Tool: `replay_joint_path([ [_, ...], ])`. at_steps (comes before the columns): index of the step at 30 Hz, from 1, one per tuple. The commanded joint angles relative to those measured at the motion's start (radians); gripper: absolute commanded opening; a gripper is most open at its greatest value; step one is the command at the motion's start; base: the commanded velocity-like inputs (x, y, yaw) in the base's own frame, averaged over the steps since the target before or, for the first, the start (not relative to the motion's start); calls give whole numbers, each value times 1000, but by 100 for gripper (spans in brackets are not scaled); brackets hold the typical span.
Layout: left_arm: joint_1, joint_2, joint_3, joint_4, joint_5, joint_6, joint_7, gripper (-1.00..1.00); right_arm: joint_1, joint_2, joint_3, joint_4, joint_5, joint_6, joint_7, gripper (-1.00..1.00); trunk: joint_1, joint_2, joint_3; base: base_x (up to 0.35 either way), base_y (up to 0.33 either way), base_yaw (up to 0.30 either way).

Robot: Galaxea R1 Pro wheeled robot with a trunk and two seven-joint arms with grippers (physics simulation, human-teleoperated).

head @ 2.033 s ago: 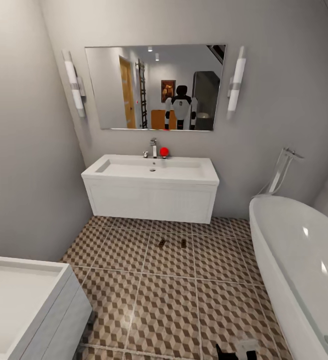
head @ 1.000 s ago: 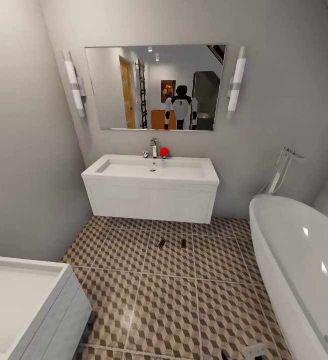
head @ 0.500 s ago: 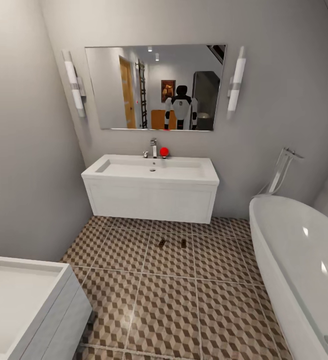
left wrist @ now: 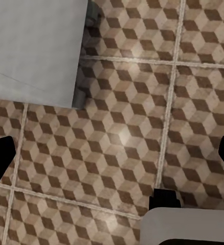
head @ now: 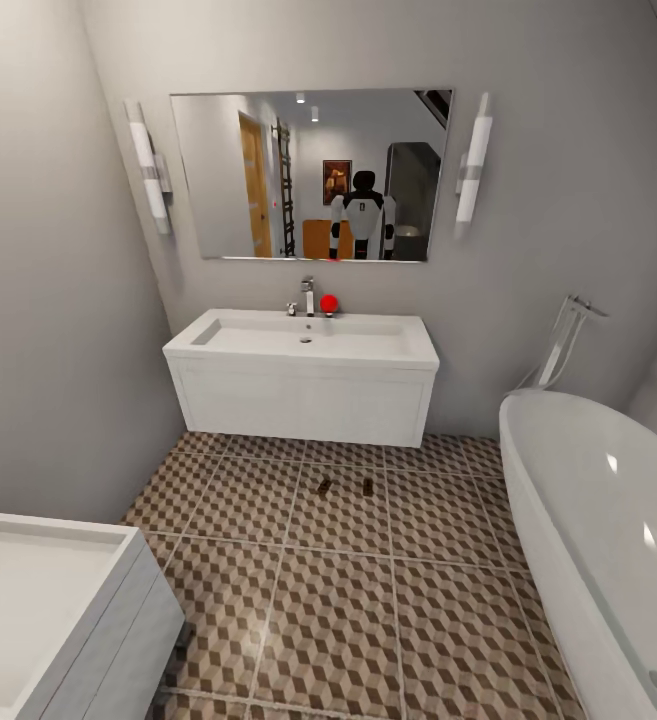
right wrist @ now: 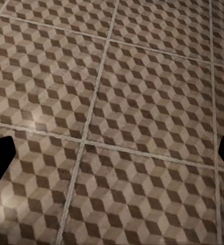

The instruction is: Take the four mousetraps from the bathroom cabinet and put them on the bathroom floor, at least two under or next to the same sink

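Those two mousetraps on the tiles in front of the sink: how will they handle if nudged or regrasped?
The mousetraps look like small flat boards lying on the bathroom floor, so probably stiff, light, unlikely to roll or tip. Lying that low, they may be awkward to pinch, and a push would likely slide them.

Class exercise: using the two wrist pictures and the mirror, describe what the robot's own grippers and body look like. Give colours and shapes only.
In each wrist view the left gripper and right gripper show two plain black fingertips at opposite edges of the picture, with no markings or cables visible. The mirror reflects a white body with a black head and black panels.
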Motion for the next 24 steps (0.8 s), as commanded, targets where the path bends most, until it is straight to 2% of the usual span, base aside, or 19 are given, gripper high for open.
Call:
replay_joint_path([
  [1,-1,-1,-8,3,4,-7,1,100,-1,0,9,-6,-1,8,-15,100,0,-1,-1,0,0,0],
  [3,-1,-1,-9,4,4,-20,0,100,-1,0,9,-14,-1,20,-22,100,0,-1,-1,0,0,0],
  [9,1,-4,-12,12,2,-147,-8,100,0,-1,9,-32,-2,38,-33,100,0,-1,-1,0,0,0],
  [13,4,-3,-13,14,1,-201,-22,100,0,-2,9,-42,-1,40,-34,100,0,-1,-1,0,0,0],
  [21,18,2,-14,15,-1,-236,-108,100,1,-9,10,-114,0,43,-29,100,0,-1,-1,0,0,0],
  [24,21,3,-14,15,-2,-242,-120,100,0,-11,11,-123,0,44,1,100,0,-1,-1,0,0,0],
])
